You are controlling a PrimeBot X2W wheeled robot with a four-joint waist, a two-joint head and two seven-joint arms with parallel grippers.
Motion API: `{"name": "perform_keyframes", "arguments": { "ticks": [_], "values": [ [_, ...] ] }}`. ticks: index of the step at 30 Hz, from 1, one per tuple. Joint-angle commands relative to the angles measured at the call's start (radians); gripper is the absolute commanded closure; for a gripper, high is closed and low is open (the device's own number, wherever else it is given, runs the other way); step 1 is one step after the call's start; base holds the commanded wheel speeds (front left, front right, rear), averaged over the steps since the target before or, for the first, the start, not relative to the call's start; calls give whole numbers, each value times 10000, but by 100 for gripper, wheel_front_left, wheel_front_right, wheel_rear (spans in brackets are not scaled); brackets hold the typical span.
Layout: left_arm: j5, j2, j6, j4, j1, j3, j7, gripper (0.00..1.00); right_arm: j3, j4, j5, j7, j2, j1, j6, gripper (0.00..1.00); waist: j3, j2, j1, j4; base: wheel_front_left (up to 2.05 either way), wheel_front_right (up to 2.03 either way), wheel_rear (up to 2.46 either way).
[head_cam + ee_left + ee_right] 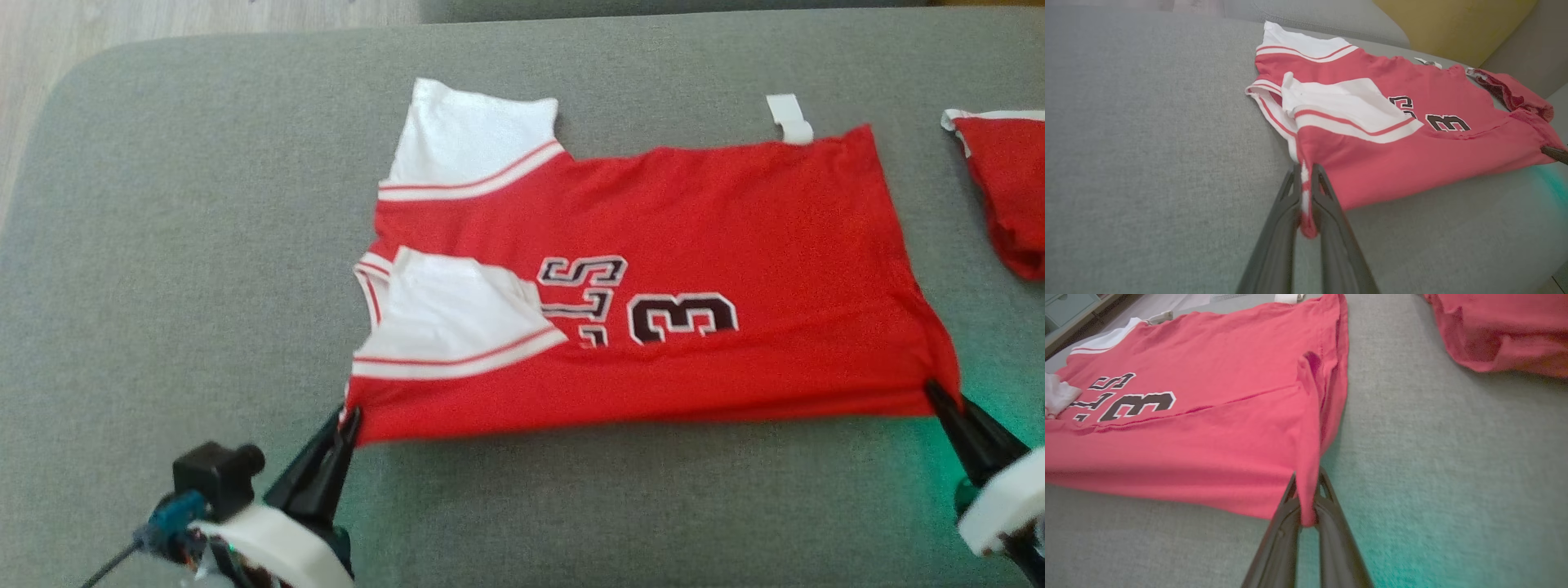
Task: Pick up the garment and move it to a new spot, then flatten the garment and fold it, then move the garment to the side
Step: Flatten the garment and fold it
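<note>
Garment (653, 245) is being held flat on the grey cushion (163, 245), long axis running left to right | near-edge corners are being clamped: shoulder end by left gripper (349, 416), hem end by right gripper (932, 387).

Matt red cloth jersey (735, 212), rough grey woven cushion (204, 245)

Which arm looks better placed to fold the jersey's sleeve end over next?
Probably the left: the left gripper is shut on the jersey corner beside the white sleeve; the right gripper pinches the hem corner.
</note>
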Motion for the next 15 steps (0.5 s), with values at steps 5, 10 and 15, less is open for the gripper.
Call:
{"name": "perform_keyframes", "arguments": {
  "ticks": [5,10,15],
  "values": [
    [-180,637,37,-703,284,150,317,100,-110,-845,733,-205,-1067,982,65,100,-25,-1,1,16,0,0,0],
    [-382,581,-31,-763,423,-80,692,100,-21,-1186,933,52,-1257,1242,65,0,2,-1,1,-23,0,0,0],
    [-314,708,-35,-768,74,-13,887,0,-544,-1043,640,-178,-1088,1013,65,0,133,-1,1,-91,0,0,0]
  ]
}}
